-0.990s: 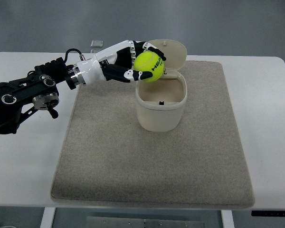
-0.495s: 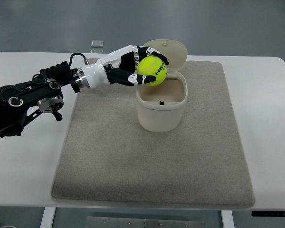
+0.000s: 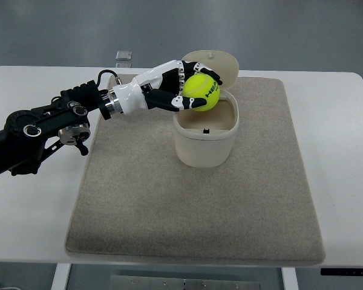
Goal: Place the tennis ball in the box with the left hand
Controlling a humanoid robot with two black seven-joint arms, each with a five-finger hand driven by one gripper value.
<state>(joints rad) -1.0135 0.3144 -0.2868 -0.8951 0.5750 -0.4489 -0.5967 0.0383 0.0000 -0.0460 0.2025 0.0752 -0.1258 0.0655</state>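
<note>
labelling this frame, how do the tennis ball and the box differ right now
The yellow-green felt tennis ball is round and small; the cream plastic box is a larger open tub with its lid up. The ball is held in the air by the left hand; the box rests on the grey mat.

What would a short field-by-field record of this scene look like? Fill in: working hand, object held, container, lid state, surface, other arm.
working hand: left hand, fingers curled around the ball
object held: tennis ball, yellow-green, over the box's rear left rim, not yet released
container: cream box, upright on the mat, inside visible
lid state: lid open, tipped back behind the box
surface: grey mat on a white table
other arm: right arm not in view
</note>
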